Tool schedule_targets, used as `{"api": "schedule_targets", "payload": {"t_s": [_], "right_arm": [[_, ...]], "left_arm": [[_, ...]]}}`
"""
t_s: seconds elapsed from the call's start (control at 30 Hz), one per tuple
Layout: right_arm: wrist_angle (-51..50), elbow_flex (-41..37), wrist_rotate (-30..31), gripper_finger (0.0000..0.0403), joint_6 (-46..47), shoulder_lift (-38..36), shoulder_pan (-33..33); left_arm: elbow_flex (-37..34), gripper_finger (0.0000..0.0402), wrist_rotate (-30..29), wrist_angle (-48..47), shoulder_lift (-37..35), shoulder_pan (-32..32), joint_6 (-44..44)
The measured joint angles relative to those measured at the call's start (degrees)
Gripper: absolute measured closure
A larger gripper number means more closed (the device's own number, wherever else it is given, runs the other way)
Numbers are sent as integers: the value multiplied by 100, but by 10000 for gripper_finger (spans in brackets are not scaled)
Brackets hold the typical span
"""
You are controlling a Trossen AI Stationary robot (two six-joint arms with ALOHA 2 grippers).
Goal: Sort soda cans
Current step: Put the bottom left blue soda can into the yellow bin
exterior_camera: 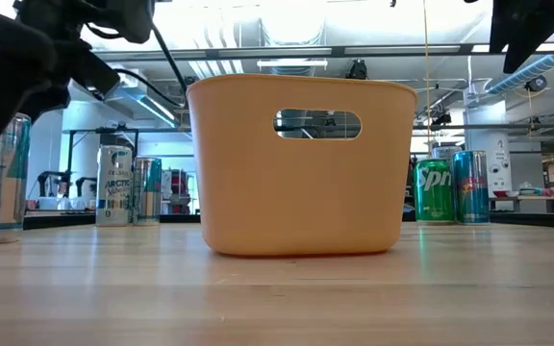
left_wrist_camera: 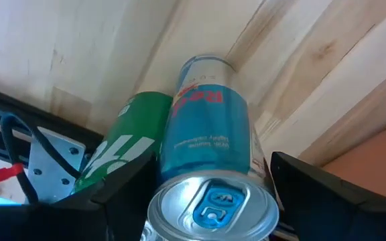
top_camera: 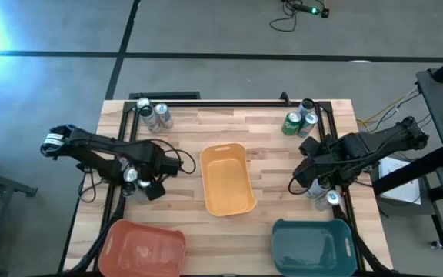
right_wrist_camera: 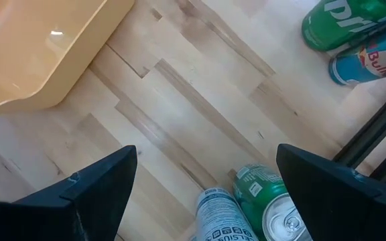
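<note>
Silver-topped, the blue can [left_wrist_camera: 206, 161] stands between the spread fingers of the left hand [left_wrist_camera: 210, 201] at the desk's [top_camera: 268, 154] left edge, a green can [left_wrist_camera: 122, 144] beside it. Right hand [right_wrist_camera: 203, 187] hangs released over two cans [right_wrist_camera: 246, 207] near the right edge. Smooth orange plastic bin [top_camera: 227, 181] sits mid-desk.

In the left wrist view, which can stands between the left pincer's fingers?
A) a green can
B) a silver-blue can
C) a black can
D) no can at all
B: the silver-blue can stands upright between the fingers of the left pincer, with the green can beside it and outside the fingers.
</note>
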Motion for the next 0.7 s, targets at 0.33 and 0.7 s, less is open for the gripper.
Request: {"api": "schedule_targets", "payload": {"t_s": [0.33,0.7], "right_arm": [[0,0,0,48,-23,0,0],[-2,0,0,49,-82,0,0]], "left_arm": [[0,128,174,-162,149,0,294],[2,184,207,-199,112,0,295]]}}
